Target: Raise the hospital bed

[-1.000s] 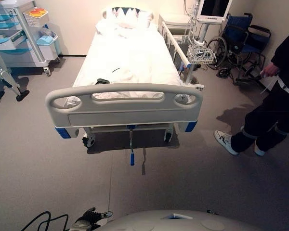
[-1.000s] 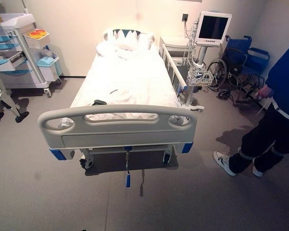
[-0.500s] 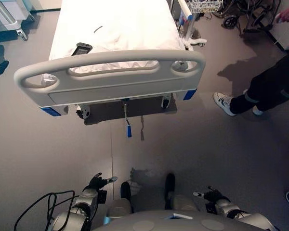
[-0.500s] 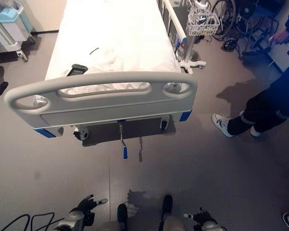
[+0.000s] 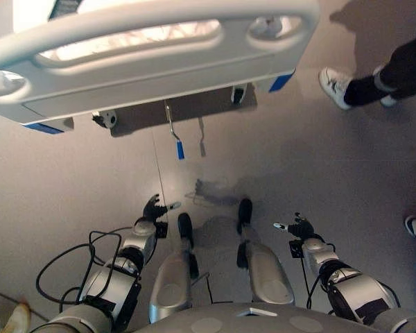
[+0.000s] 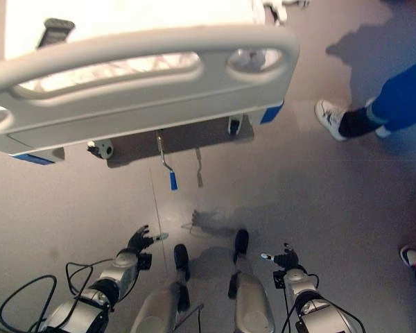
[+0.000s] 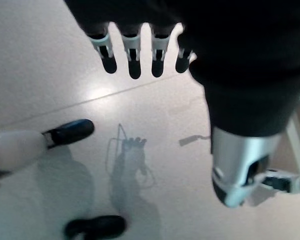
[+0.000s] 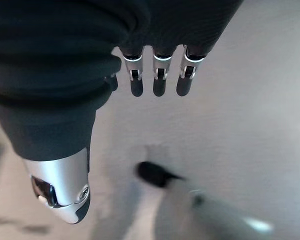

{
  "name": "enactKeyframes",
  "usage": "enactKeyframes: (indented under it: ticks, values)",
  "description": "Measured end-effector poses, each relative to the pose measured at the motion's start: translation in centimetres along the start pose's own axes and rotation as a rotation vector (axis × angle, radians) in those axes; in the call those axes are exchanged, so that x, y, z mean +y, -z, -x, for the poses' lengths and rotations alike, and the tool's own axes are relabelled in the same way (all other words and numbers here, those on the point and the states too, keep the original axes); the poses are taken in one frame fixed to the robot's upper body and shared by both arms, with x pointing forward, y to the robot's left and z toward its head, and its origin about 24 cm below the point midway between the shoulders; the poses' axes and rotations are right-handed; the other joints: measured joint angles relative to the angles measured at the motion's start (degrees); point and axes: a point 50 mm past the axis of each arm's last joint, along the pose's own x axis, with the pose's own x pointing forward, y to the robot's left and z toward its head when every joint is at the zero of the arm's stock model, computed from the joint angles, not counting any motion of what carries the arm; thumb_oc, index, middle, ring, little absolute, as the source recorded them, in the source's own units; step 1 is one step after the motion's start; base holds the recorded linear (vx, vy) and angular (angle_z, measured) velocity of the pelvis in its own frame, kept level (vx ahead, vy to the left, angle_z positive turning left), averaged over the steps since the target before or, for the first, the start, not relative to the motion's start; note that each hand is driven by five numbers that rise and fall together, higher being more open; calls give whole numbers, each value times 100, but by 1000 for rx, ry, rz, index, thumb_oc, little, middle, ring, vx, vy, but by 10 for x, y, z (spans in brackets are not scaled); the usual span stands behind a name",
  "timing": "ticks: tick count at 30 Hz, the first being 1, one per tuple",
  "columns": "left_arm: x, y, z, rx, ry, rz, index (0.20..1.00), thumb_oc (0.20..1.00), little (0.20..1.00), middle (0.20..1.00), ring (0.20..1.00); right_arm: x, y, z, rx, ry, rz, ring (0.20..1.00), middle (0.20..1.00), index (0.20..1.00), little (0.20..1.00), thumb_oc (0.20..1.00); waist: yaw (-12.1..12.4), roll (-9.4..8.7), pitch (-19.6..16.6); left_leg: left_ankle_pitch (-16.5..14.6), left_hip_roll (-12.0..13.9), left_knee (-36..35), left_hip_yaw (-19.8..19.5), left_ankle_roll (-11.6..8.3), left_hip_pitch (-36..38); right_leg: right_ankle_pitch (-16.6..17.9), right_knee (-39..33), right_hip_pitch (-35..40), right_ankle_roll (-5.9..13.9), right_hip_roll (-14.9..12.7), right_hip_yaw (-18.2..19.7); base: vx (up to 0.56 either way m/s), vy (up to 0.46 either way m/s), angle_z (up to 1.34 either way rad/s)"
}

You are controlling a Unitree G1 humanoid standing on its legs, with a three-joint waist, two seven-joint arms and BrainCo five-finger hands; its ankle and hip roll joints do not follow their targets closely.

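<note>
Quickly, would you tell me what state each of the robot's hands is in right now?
Left hand: open, fingers straight, holding nothing, low over the floor.
Right hand: open, fingers straight, holding nothing, also low over the floor.

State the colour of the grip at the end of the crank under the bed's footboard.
Blue; the crank grip shows best in the right eye view.

Setting: hospital room or ward. Evidence: hospital bed (image 6: 125,76) at far side, grey moulded footboard with blue corner caps, white sheets, castor wheels; blue-tipped crank handle (image 6: 168,168) hanging beneath; plain grey floor (image 6: 69,208); person's legs and shoes (image 6: 360,114) far right.
</note>
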Motion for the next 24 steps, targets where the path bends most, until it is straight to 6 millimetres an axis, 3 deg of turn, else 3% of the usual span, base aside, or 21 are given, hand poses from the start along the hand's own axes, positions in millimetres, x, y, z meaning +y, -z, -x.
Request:
enactKeyframes:
  ticks: [6,9,16,20,24]
  values:
    - [-8,-59,-7,-164,4,46,1000,1000,1000,1000,1000,-9,-9,-1,-46,42,-11,1000,1000,1000,1000,1000,-142,-23,380,36,22,11,118,-14,-333,96,-4,-407,-68,4,37,-70,-2,-11]
    - [-8,-86,-9,-227,-3,108,1000,1000,1000,1000,1000,-10,-26,-2,-118,54,-25,1000,1000,1000,1000,1000,-285,-44,495,92,33,6,124,-27,-559,142,7,-639,-102,15,46,-43,6,-3]
    - [-2,-118,-9,-301,-29,154,1000,1000,1000,1000,1000,-3,-58,2,-260,50,-94,1000,1000,1000,1000,1000,-393,-49,511,181,42,-63,131,-54,-964,230,2,-1125,-151,52,162,-16,-3,-6]
    - [9,-144,-8,-360,-54,181,1000,1000,1000,1000,1000,-2,-69,5,-308,49,-145,1000,1000,1000,1000,1000,-423,-53,514,271,33,-116,156,-58,-1272,325,-20,-1467,-176,62,201,5,-4,-2]
    - [18,-158,-6,-384,-65,250,1000,1000,1000,1000,1000,0,-75,7,-339,45,-159,1000,1000,1000,1000,1000,-438,-54,515,340,37,-195,185,-74,-1408,377,-57,-1641,-201,86,208,5,3,-4]
